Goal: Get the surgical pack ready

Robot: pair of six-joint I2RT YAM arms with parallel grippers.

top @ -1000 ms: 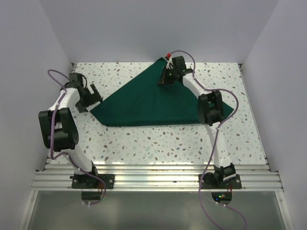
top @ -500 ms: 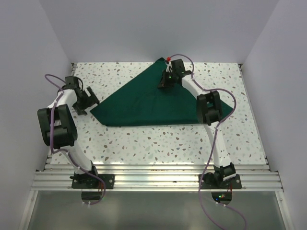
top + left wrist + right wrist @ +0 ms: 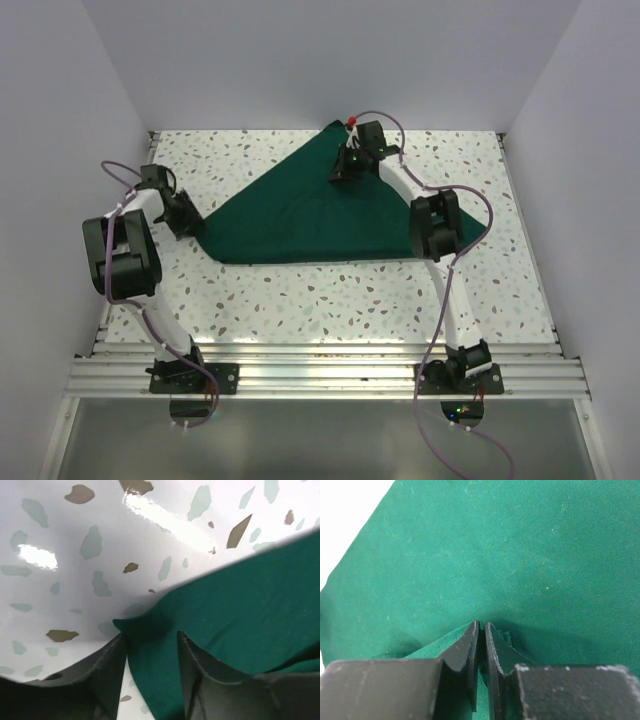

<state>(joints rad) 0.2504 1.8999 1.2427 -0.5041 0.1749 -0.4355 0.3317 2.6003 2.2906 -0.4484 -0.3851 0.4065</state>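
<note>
The dark green drape (image 3: 320,215) of the surgical pack lies folded into a flat triangle across the speckled table; no instruments, gauze or tray show. My left gripper (image 3: 192,224) is down at the drape's left corner. In the left wrist view its fingers stand apart (image 3: 150,635), with the corner of the cloth (image 3: 240,605) lying between them, unpinched. My right gripper (image 3: 342,172) sits on the drape near its far apex. In the right wrist view its jaws (image 3: 481,623) are almost together, a raised fold of the cloth (image 3: 495,545) drawn up to their tips.
White walls close in the table (image 3: 330,295) on the left, back and right. A small red part (image 3: 351,118) sits on the right gripper, at its cable's end. An aluminium rail (image 3: 320,370) with both arm bases runs along the near edge.
The left gripper has moved down onto the drape's left corner and its jaws have narrowed around it. The right gripper has barely moved, its jaws easing to a thin slit.
</note>
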